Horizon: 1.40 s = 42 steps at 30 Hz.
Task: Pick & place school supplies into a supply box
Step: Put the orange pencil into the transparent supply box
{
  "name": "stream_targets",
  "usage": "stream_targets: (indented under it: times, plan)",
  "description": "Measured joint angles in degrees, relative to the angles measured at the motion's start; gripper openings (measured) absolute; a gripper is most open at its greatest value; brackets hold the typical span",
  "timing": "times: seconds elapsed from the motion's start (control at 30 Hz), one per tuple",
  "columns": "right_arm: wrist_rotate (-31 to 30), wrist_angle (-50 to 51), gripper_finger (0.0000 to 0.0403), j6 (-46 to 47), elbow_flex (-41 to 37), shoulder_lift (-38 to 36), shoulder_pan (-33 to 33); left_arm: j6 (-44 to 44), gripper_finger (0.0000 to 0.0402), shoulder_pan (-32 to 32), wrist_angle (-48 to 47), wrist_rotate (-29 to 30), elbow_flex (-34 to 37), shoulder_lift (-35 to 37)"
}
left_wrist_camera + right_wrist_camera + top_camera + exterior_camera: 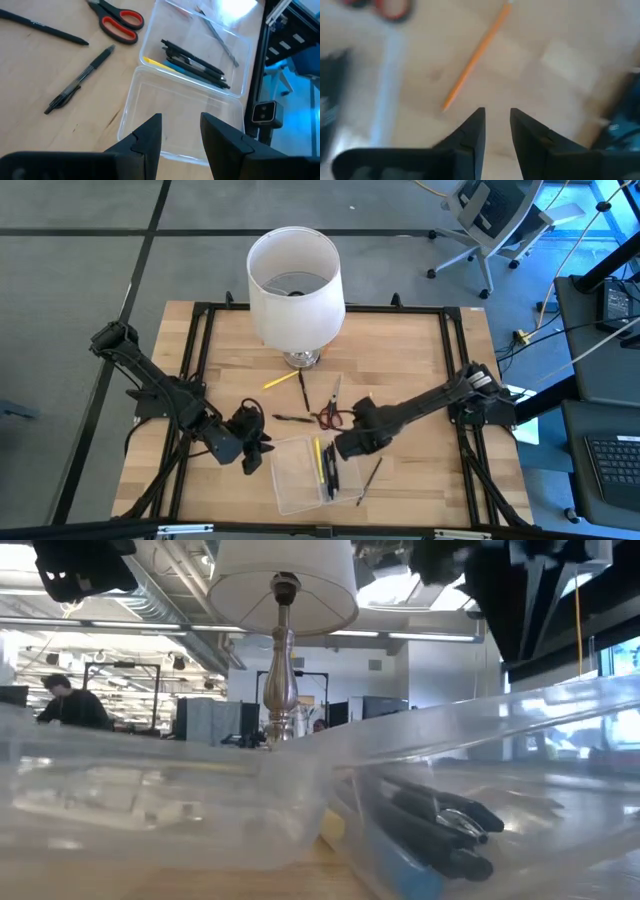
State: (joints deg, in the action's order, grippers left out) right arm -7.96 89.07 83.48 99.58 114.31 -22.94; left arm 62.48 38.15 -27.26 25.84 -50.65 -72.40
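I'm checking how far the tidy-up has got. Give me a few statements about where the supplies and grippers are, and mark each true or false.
1. The red-handled scissors are inside the supply box. False: they lie on the table beside it.
2. Several pens already lie in the supply box. True.
3. The left gripper holds a pencil. False: its fingers stand apart with nothing between them.
4. A yellow pencil lies on the table near the lamp. True.
5. The right gripper is shut on a pen. False: its fingers stand apart and empty, over an orange pencil.
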Motion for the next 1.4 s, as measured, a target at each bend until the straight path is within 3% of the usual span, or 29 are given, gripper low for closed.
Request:
stream_targets:
  times: [0.2, 0.43, 0.57, 0.7, 0.8, 0.93, 1.03, 1.2, 1.4]
  plan:
    - [-0.1, -0.2, 0.0084, -9.7, -3.9, 0.0, 3.6, 1.5, 0.0127, 0.0, 0.0, -0.3, 0.0, 0.0]
    - [-2.2, -0.7, 0.0038, -18.4, -7.1, -1.3, 8.0, 2.3, 0.0127, -0.3, 0.0, 0.2, 0.0, 0.0]
    - [-7.5, -0.7, 0.0008, -21.3, -11.2, -5.4, 10.0, 3.0, 0.0127, -0.5, 0.0, 0.2, 0.0, 0.0]
    - [-10.1, -1.6, 0.0011, -20.8, -17.4, -12.0, 12.3, 3.0, 0.0127, -0.4, 0.0, 0.5, 0.0, 0.0]
    - [-8.9, -7.6, 0.0011, -19.5, -23.5, -17.9, 14.6, 3.0, 0.0127, -0.4, 0.0, 2.5, 0.0, 0.0]
    - [-7.2, -23.5, 0.001, -19.2, -32.4, -23.2, 16.6, 4.4, 0.0127, -0.5, 0.0, 5.4, 0.0, 0.0]
    - [-7.0, -33.9, 0.0031, -18.9, -37.3, -24.3, 17.8, 4.5, 0.0127, -0.5, 0.0, 6.2, 0.0, 0.0]
    - [-6.7, -45.1, 0.01, -16.2, -42.3, -24.0, 19.7, 5.9, 0.0128, -0.5, 0.0, 6.2, 0.0, 0.0]
    - [-1.0, -55.7, 0.0166, -16.2, -47.8, -23.9, 20.7, 7.3, 0.0127, -0.5, 0.0, 6.3, 0.0, 0.0]
